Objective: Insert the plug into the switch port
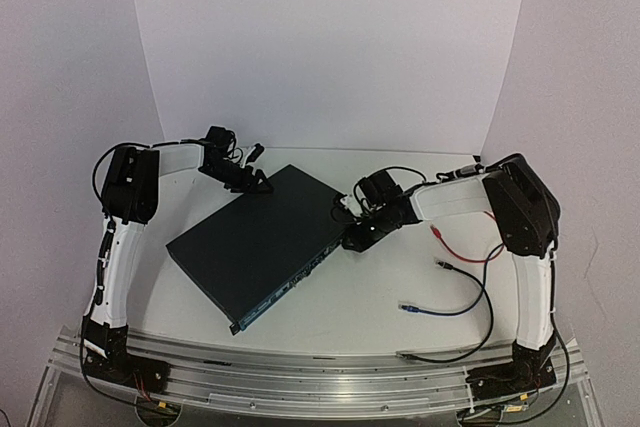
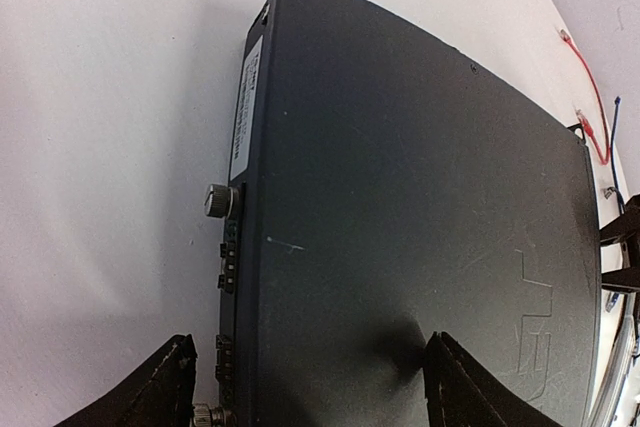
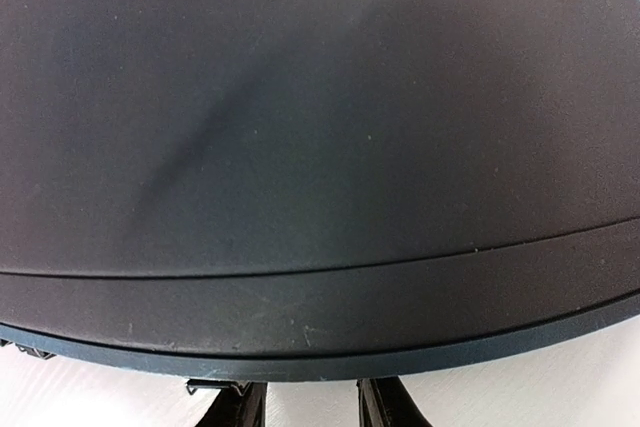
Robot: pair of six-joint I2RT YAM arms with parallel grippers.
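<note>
Presumably rigid, heavy and smooth-topped, the switch [image 1: 255, 237] is best braced at its edges — left gripper [image 2: 310, 339] spread wide, empty; right gripper [image 3: 310, 387] narrowly parted, nothing held.

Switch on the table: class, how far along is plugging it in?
Done: nothing visible; red cable and blue cable lie loose beside the switch. In hand: left gripper open astride its rear edge, right gripper at its port-side edge, grip unclear. Left: the insertion itself.
</note>
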